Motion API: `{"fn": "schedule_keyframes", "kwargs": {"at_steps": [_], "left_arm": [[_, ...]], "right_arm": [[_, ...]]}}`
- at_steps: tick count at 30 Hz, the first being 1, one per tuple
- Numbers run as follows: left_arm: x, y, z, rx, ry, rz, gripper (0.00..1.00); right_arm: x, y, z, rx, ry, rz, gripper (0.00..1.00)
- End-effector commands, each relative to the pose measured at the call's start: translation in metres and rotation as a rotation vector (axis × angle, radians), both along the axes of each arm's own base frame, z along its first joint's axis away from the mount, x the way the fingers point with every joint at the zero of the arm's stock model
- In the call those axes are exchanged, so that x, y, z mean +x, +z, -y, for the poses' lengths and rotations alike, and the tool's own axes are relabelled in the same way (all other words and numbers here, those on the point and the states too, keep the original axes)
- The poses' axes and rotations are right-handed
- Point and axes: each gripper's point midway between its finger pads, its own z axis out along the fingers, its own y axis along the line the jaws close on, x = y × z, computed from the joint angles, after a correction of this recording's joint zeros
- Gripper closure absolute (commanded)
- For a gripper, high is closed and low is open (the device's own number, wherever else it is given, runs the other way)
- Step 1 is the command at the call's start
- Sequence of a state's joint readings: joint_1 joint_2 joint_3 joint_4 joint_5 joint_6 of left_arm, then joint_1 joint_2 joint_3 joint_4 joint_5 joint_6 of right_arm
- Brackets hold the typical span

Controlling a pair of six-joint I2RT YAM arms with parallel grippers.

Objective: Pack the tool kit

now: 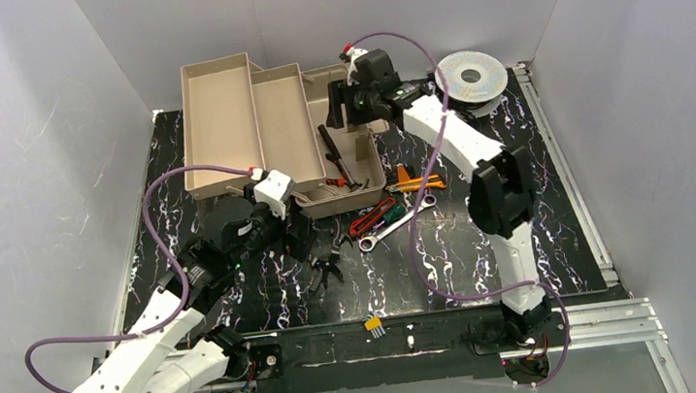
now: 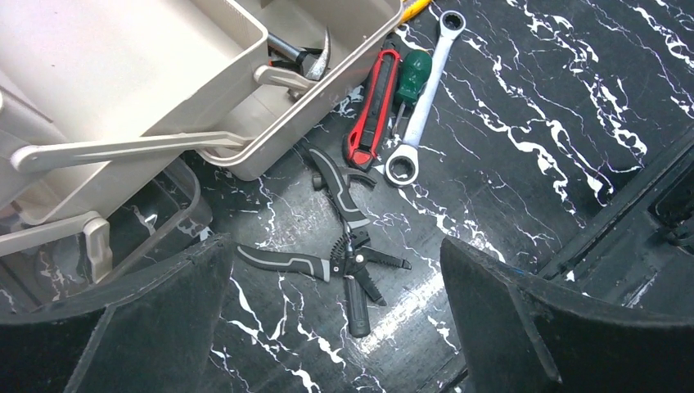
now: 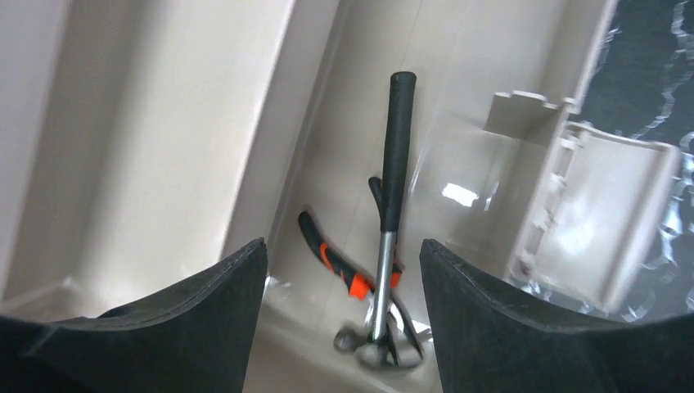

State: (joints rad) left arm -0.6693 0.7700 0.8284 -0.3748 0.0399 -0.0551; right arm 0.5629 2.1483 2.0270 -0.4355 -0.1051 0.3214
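black white-veined tabletop (image 1: pixel 563 232), grey walls (image 1: pixel 26 142); left tool (image 2: pixel 334 246), right tool (image 3: pixel 344 246) spread empty; hammer (image 3: pixel 394 164) apparently inside toolbox (image 1: pixel 219 122).

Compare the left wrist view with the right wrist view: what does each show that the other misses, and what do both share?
Only the left wrist view shows tools lying on the table: black wire strippers, a red utility knife, a green-handled screwdriver and a ratchet wrench. Only the right wrist view shows the orange-and-black pliers lying under the hammer inside the toolbox. Both show the tan toolbox and the hammer in it.
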Motion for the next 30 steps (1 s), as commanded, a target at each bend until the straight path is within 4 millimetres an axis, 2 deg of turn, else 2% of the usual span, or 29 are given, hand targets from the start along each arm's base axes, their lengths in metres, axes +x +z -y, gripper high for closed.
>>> {"fn": "schedule_keyframes", "kwargs": {"at_steps": [1,3,6,9,14,16,17,22,25,30], "left_arm": [[-0.003,-0.007,0.005,0.008,-0.036,-0.025,0.02],[-0.002,-0.010,0.006,0.012,-0.038,-0.033,0.02],[-0.001,-0.016,0.007,0.026,-0.043,-0.050,0.02],[-0.001,-0.027,0.012,0.048,-0.055,-0.102,0.02],[0.002,-0.044,0.016,0.058,-0.004,-0.217,0.02],[0.007,-0.050,0.011,0.052,0.090,-0.266,0.02],[0.011,-0.055,0.004,0.051,0.171,-0.288,0.02],[0.017,-0.092,-0.042,0.040,0.599,-0.374,0.02],[0.011,-0.106,-0.057,0.025,0.727,-0.400,0.02],[0.004,-0.118,-0.060,-0.035,0.817,-0.456,0.02]], "right_arm": [[-0.019,0.110,0.039,0.062,-0.053,0.196,0.25],[-0.027,0.113,0.061,0.052,-0.105,0.197,0.25],[-0.042,0.102,0.094,0.023,-0.181,0.179,0.25],[-0.057,0.080,0.124,-0.011,-0.247,0.149,0.25],[-0.088,0.037,0.162,-0.064,-0.332,0.103,0.27],[-0.099,0.022,0.170,-0.063,-0.350,0.097,0.27],[-0.107,0.006,0.174,-0.072,-0.359,0.075,0.28],[-0.129,-0.026,0.179,-0.016,-0.377,0.050,0.28],[-0.138,-0.043,0.180,0.023,-0.385,0.059,0.29],[-0.144,-0.061,0.184,0.087,-0.413,0.103,0.30]]}}
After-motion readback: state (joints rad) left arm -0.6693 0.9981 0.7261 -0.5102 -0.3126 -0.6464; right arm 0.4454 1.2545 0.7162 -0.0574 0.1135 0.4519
